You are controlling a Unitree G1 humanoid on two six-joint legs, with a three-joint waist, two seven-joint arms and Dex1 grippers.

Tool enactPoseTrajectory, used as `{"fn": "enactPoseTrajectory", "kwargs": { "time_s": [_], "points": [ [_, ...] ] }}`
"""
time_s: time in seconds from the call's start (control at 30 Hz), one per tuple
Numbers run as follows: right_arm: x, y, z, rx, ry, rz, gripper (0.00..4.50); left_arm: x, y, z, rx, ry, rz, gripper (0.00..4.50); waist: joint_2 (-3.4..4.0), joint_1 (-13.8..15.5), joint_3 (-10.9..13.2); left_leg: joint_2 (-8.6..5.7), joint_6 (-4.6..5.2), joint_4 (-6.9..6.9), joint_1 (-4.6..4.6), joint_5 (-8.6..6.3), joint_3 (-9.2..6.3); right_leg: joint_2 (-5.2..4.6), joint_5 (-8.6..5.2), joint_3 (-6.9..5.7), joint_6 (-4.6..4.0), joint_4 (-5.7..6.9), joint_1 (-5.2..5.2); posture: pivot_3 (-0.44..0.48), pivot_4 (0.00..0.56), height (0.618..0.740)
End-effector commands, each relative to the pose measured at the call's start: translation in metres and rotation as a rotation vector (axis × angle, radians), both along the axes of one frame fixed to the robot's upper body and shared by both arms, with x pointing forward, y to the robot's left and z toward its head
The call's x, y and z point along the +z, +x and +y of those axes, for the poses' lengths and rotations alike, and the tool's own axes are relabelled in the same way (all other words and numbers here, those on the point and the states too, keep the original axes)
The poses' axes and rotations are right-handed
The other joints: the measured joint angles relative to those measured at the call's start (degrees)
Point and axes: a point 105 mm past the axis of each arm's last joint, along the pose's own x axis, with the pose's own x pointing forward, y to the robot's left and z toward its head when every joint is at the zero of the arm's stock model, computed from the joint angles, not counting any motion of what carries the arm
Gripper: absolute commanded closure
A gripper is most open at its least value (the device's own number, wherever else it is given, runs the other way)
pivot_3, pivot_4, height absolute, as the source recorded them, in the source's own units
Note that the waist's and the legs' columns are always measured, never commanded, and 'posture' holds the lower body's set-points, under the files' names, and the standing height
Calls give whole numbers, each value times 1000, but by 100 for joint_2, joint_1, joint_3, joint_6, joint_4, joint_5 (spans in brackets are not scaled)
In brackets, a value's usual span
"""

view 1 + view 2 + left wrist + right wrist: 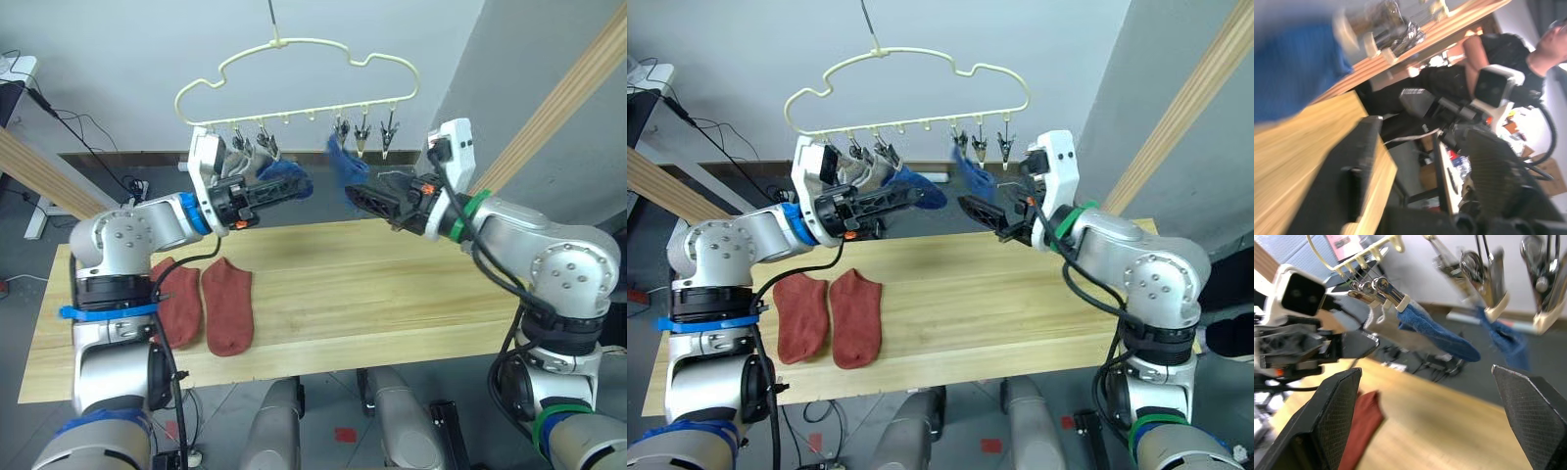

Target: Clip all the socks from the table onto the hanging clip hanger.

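The pale-yellow clip hanger [294,44] hangs above the far edge of the table [372,284]. One blue sock [286,176] hangs from a left clip beside a light grey sock [1383,330]. A second blue sock [343,162] dangles from a clip right of the middle. My left gripper [284,193] is open just beneath the first blue sock, with nothing between its fingers. My right gripper [355,196] is open below the second blue sock, pointing left. Two rust-red socks [176,299] [227,304] lie flat side by side on the table's left part.
Two slanted wooden beams [568,98] rise at the right and left sides. Cables and a power strip [137,184] lie on the floor behind the table. A person in black [1498,54] is seen in the left wrist view. Two bare clips [377,132] hang at the hanger's right.
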Motion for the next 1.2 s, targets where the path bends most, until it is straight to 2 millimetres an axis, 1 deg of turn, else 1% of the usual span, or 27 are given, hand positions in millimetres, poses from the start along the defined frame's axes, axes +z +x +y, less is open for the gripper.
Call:
{"fn": "enactPoseTrajectory", "kwargs": {
  "time_s": [0.03,0.07,0.13,0.23,0.37,0.4,0.53,0.6,0.67,0.73,0.8,0.9,0.97,1.03,1.1,1.2],
  "points": [
    [16,-1,6,-129,-36,-184,0,16,-23,12,-16,64,-91,85,-1,-8,1,-1,-1,-1,0,1,1,0,0,1,0,-1,-1,-40,392,740],
    [19,0,6,-175,-57,-229,0,18,-29,15,-19,83,-101,16,-1,-21,1,2,-3,-2,-1,2,4,-1,0,4,0,-4,-4,-40,392,740],
    [23,-1,14,-194,-54,-284,0,27,-42,19,-54,93,-113,16,-2,-12,1,1,-10,-5,-12,5,8,-1,0,11,0,0,-25,-32,395,740],
    [24,0,21,-208,-42,-315,0,35,-50,22,-81,91,-111,16,-2,7,1,3,-14,-4,-23,8,8,-1,0,7,0,3,-39,-17,397,740],
    [24,11,27,-264,-20,-326,0,49,-51,31,-66,83,-149,16,-2,19,1,1,-16,0,-23,9,10,-1,0,8,0,4,-38,-12,396,740],
    [23,17,26,-306,-18,-326,0,54,-50,35,-45,75,-171,16,-2,20,1,1,-16,0,-23,9,10,-1,0,7,0,4,-38,-12,396,740],
    [26,20,31,-318,10,-349,0,66,-49,45,19,79,-260,16,-2,27,1,1,-18,-3,-23,10,11,-1,0,7,-1,3,-39,-14,396,740],
    [26,21,35,-316,13,-354,0,77,-45,52,77,58,-314,16,-2,27,1,2,-19,-6,-24,11,14,-2,0,10,-1,3,-43,-13,396,740],
    [25,21,38,-312,15,-357,0,83,-43,54,120,61,-370,16,-2,27,1,3,-19,-6,-26,11,13,-2,1,9,-2,2,-45,-10,394,740],
    [25,23,40,-317,22,-356,0,93,-40,56,238,51,-472,16,-2,30,1,3,-19,-6,-26,11,15,-4,1,12,-2,2,-46,-7,392,740],
    [24,24,39,-321,22,-354,0,86,-43,51,279,130,-505,16,-2,35,1,3,-19,-3,-27,11,14,-7,1,12,-2,3,-46,-1,391,740],
    [22,23,38,-315,18,-349,0,81,-55,48,223,121,-422,16,-2,47,1,3,-19,-5,-27,11,14,-7,1,14,-3,2,-47,8,390,740],
    [22,24,38,-314,23,-348,0,88,-63,50,228,89,-436,16,-3,44,1,1,-16,-4,-27,9,15,-7,1,14,-2,4,-47,12,388,740],
    [23,25,37,-319,27,-351,0,88,-71,48,217,104,-451,16,-3,39,0,0,-1,-2,-27,0,21,-7,1,17,-2,7,-47,13,385,740],
    [23,26,37,-321,28,-352,0,87,-73,46,213,115,-452,16,-3,38,0,-3,2,-3,-23,-1,31,-7,1,28,-1,11,-47,14,382,740],
    [29,29,36,-352,46,-365,0,90,-80,47,223,100,-465,16,-4,40,0,-6,4,0,-22,-1,36,-6,2,32,-1,13,-47,20,374,740]
  ]
}}
